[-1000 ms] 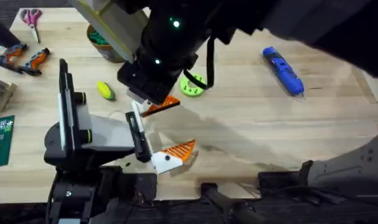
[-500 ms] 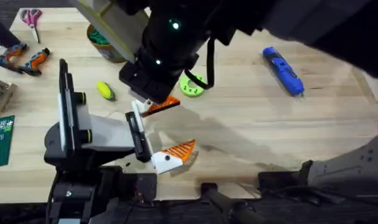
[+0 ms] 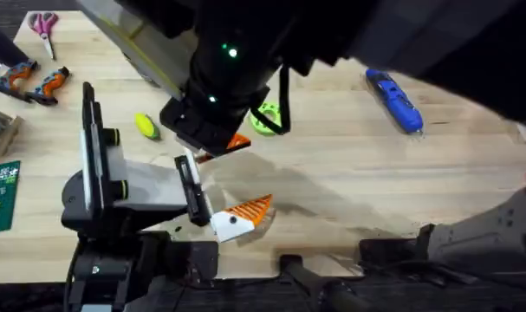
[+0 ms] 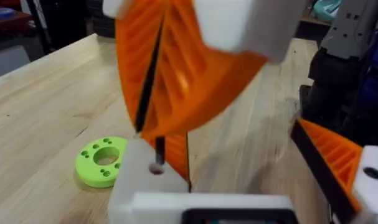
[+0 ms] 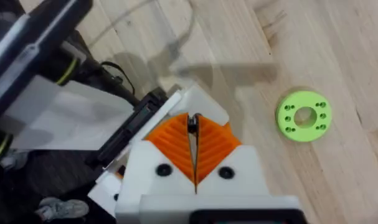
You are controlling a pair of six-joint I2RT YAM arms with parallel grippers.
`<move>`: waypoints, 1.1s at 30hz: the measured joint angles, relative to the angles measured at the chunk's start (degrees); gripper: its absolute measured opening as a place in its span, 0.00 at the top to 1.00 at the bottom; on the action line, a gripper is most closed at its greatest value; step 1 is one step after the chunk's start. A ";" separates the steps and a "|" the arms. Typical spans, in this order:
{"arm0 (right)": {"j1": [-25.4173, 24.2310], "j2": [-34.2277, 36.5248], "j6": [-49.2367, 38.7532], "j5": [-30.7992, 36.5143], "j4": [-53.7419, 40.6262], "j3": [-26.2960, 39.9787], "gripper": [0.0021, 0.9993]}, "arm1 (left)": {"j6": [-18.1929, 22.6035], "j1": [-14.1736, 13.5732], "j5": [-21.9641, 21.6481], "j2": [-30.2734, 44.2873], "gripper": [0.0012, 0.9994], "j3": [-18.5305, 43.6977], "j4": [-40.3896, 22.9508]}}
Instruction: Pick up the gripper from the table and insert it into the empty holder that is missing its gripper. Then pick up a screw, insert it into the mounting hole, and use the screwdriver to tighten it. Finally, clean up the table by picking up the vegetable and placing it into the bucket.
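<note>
Item: right gripper (image 3: 212, 147). Reaches across the table over the left arm's fingers. Its orange ribbed pads (image 5: 213, 146) are pressed together, pinching a thin dark screw (image 4: 159, 146) point-down.

Item: holder (image 4: 145, 180). White block, one of the left arm's fingers. The screw tip stands at a small hole in its top face (whether it is inside the hole cannot be told). The finger's own orange pad (image 4: 176, 154) stands just behind the hole, against the block.

Item: left gripper (image 3: 212, 192). Fingers apart, nothing between them. Its other finger carries an orange wedge (image 3: 250, 209).

Item: green disc (image 3: 264, 119). Flat on the table, just beyond the right gripper.

Item: vegetable (image 3: 146, 126). Yellow-green, on the table beside the left arm.

Item: screwdriver (image 3: 392, 98). Blue, lying well apart on the far right.
</note>
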 joint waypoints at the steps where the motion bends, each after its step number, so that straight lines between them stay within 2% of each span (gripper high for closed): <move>1: 0.00 0.30 0.14 0.00 -0.14 0.00 1.00 | 0.00 0.00 0.00 0.00 0.01 0.00 0.00; 33: 0.00 1.13 0.44 1.68 -0.71 0.00 1.00 | 0.00 0.00 0.02 0.00 0.01 0.00 0.00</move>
